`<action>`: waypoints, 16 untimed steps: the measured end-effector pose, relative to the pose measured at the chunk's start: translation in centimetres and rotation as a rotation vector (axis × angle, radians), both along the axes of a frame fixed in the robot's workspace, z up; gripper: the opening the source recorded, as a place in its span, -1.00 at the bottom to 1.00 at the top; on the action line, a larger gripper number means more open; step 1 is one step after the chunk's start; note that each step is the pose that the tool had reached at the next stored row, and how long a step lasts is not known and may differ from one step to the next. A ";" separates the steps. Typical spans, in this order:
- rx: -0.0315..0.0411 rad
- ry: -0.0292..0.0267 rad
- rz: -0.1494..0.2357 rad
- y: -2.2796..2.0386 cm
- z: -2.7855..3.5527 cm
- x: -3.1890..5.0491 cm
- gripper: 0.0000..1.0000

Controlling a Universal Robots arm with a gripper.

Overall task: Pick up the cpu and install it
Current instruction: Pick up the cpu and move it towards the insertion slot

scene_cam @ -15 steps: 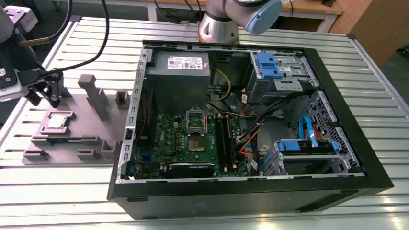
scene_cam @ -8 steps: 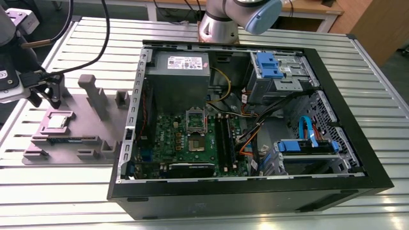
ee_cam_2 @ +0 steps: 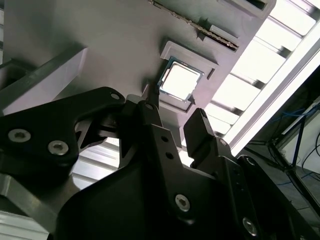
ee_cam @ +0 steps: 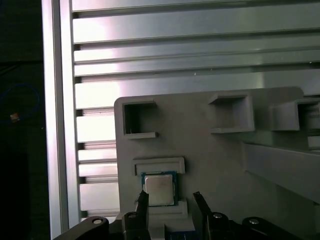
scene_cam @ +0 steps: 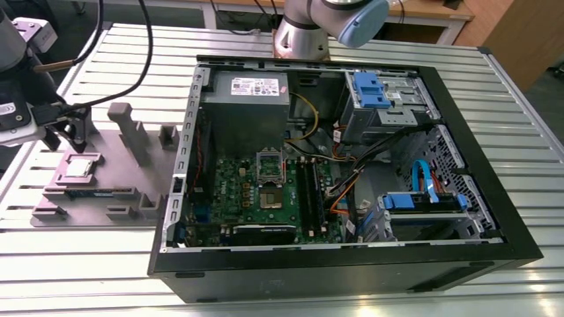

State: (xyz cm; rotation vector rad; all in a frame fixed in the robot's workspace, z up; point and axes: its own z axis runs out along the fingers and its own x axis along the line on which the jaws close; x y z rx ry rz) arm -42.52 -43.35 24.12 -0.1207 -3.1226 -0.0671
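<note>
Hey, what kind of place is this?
Likely a robotics lab bench for computer assembly: an open black desktop computer case on a ribbed aluminium table, and a grey plastic fixture holding the small square silver cpu.

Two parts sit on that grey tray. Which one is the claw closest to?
The cpu, the small silver square: the open gripper is poised right by it. The long thin memory stick lies farther off.
</note>
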 end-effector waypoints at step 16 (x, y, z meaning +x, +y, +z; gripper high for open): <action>-0.0018 -0.0015 0.001 0.00 -2.38 -0.04 -0.05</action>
